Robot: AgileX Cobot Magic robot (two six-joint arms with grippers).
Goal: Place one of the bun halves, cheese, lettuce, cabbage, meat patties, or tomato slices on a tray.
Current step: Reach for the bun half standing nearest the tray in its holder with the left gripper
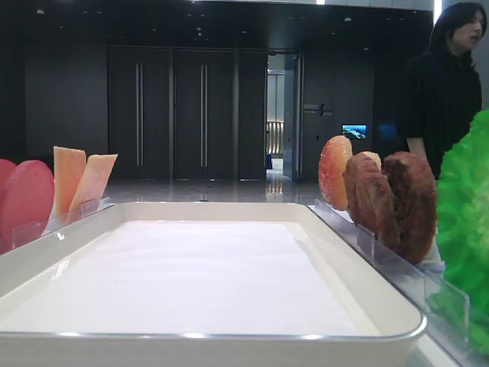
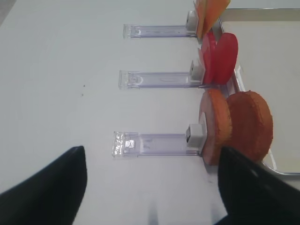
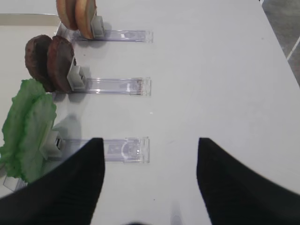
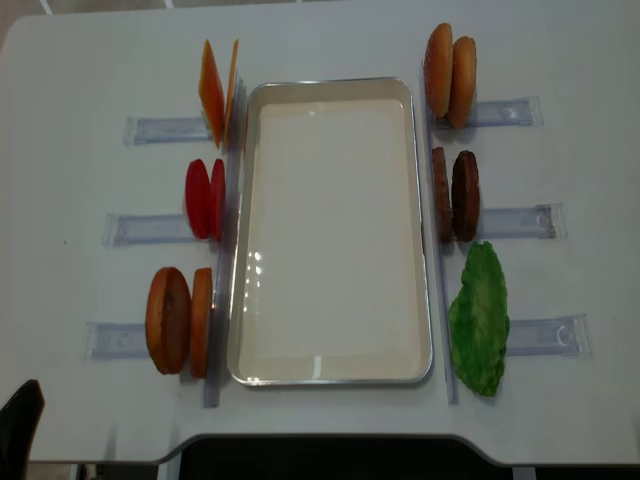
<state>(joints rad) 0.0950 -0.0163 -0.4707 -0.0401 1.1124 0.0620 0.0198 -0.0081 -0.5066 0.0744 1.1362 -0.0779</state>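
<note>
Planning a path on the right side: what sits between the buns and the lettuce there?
The meat patties stand between the buns and lettuce; overhead view.

A: What is crowding the tray (image 4: 330, 232)?

B: Along its left rim, cheese (image 4: 217, 88), tomato slices (image 4: 205, 198) and bun halves (image 4: 178, 320) are standing on edge in clear holders (image 4: 150, 229). Along its right rim, more bun halves (image 4: 449, 75), meat patties (image 4: 456, 195) and lettuce (image 4: 479, 317) are lining up.

A: And room to pass?

B: Bare table (image 4: 330, 35) is lying beyond each row, and gaps are showing between neighbouring stacks.
</note>
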